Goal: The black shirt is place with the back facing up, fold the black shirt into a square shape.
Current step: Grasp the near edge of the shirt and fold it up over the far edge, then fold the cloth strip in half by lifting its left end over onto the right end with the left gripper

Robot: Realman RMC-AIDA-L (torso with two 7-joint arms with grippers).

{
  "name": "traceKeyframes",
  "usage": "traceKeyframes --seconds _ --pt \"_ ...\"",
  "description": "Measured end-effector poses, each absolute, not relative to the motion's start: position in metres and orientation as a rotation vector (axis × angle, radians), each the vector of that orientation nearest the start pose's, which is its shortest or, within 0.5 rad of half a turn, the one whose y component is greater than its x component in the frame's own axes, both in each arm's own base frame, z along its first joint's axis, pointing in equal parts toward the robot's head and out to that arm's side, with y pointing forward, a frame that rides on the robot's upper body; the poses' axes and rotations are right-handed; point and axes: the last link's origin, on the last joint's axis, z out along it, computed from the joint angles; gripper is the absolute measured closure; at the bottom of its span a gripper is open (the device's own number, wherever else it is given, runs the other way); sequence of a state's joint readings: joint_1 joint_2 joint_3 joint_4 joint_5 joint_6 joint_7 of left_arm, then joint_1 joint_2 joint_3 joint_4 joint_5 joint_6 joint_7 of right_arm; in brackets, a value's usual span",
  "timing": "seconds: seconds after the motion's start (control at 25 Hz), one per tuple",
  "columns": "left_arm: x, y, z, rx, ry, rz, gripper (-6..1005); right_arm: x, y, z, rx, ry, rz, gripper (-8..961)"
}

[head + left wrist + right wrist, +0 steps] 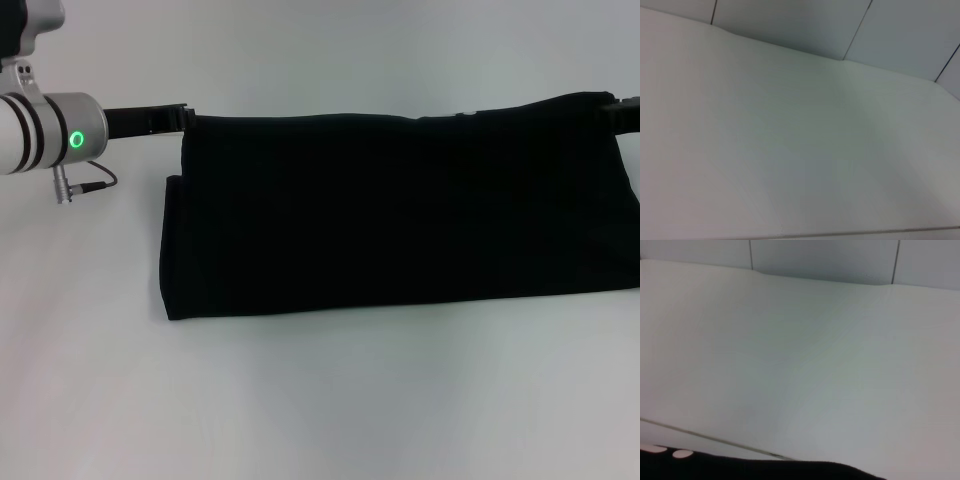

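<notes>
Fabric fills the middle of the white table (320, 400): the large, soft black shirt (400, 210), doubled into a long band. The left gripper (185, 115) sits at the band's far left corner, the right gripper (612, 108) at its far right corner. Both grippers' fingers clench cloth.

White tabletop (320, 400), matte, evenly lit. Behind it, pale wall panels (790, 25) with thin dark seams.
</notes>
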State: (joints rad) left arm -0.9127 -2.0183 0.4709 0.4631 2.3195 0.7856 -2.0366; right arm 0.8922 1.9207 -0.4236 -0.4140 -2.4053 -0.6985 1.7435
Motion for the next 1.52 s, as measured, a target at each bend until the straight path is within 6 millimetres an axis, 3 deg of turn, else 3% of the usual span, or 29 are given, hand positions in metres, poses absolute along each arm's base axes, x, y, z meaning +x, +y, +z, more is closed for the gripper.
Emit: traceKeyframes --seconds 0.48,0.84,0.92,1.08,1.16,1.4,1.52 --pt "-0.244 0.477 0.016 -1.935 -1.231 -0.506 897 0.281 0.484 0.057 -2.014 0.852 0.112 893" --pt "-0.256 0.475 0.014 -1.839 -1.239 -0.506 724 0.281 0.489 0.068 -1.966 0.816 0.100 553" --pt "-0.256 0.472 0.017 -1.860 -1.244 -0.523 646 0.278 0.488 0.070 -1.988 0.842 0.141 470" --pt "-0.254 0.450 0.029 -2.049 -1.294 -0.604 490 0.269 0.473 0.077 -2.106 0.938 0.305 381" --pt "-0.254 0.433 0.036 -2.149 -1.343 -0.647 254 0.265 0.460 0.079 -2.181 0.981 0.404 336" --pt "-0.263 0.389 0.043 -2.278 -1.528 -0.700 108 0.257 0.419 0.080 -2.373 1.063 0.647 185" --pt "-0.267 0.373 0.041 -2.309 -1.615 -0.703 108 0.257 0.405 0.078 -2.432 1.082 0.710 146"
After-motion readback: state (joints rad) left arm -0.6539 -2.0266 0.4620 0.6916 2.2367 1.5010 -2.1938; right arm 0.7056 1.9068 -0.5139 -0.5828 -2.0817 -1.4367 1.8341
